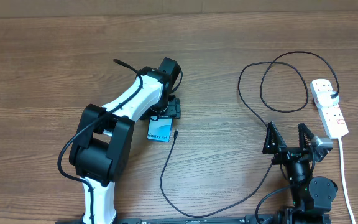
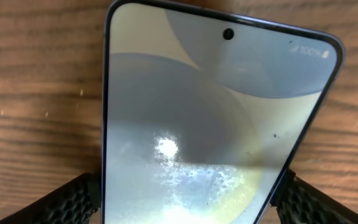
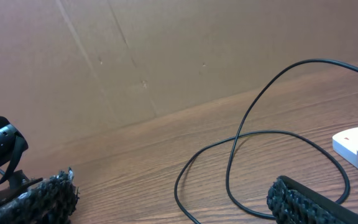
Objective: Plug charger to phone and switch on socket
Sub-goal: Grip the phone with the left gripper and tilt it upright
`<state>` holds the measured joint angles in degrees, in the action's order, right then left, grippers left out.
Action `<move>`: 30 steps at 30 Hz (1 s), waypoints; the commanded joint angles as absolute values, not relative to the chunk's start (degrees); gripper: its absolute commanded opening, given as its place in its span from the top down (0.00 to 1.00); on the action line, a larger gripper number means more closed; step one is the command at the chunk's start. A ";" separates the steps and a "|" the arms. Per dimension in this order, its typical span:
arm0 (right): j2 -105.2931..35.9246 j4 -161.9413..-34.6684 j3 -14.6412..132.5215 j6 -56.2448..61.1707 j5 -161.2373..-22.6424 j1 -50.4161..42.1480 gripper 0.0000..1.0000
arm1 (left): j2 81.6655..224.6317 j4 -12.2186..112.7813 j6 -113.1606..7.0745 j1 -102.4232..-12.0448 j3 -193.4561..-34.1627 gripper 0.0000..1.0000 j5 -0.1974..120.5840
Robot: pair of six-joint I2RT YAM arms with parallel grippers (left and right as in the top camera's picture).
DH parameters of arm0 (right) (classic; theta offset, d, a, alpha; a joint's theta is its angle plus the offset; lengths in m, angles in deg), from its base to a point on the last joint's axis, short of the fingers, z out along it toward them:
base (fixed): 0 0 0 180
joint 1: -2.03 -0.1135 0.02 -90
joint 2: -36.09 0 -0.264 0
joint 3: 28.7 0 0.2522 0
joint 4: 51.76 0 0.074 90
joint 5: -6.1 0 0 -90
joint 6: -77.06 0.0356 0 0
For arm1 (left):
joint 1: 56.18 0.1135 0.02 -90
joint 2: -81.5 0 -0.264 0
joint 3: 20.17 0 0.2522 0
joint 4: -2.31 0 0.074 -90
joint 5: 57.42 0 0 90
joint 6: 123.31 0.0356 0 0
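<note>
Wooden table [image 1: 42, 62], left arm [image 1: 123, 106] covering most of phone [image 1: 159, 130] at centre-left, socket [image 1: 328, 109] at right edge, charger [image 1: 175, 134] looping across, tip just right of phone, apart, left gripper [image 1: 166, 114] jaws astride phone, grip unclear, right gripper [image 1: 286, 132] lower right, jaws wide, empty.

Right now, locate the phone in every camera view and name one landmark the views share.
Overhead: phone left of centre, partly under the left arm's end.
Left wrist: fills the frame, between the left gripper's fingers.
Right wrist: not in it.
Shared landmark: charger loop, in overhead and right wrist; wooden table in all three.
</note>
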<state>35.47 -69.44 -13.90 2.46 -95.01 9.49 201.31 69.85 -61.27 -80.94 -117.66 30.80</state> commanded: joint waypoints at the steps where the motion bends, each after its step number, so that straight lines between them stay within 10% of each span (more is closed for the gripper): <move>1: 35.86 -69.14 -14.47 2.18 -94.49 9.17 0.00 | 202.14 71.80 -60.73 -81.35 -116.61 0.19 27.78; 8: 35.86 -69.14 -14.47 2.20 -94.49 9.17 0.00 | 202.14 74.05 -60.79 -81.72 -114.88 0.21 27.45; 11: 35.86 -69.16 -14.47 2.20 -94.49 9.17 0.00 | 202.14 74.27 -60.75 -81.72 -114.25 0.00 27.45; 18: 35.86 -69.14 -14.47 2.18 -94.49 9.17 0.00 | 202.14 74.60 -60.27 -81.72 -113.85 0.12 27.50; 30: 35.86 -69.14 -14.47 2.20 -94.49 9.17 0.00 | 202.14 72.96 -54.58 -81.72 -113.83 0.00 28.35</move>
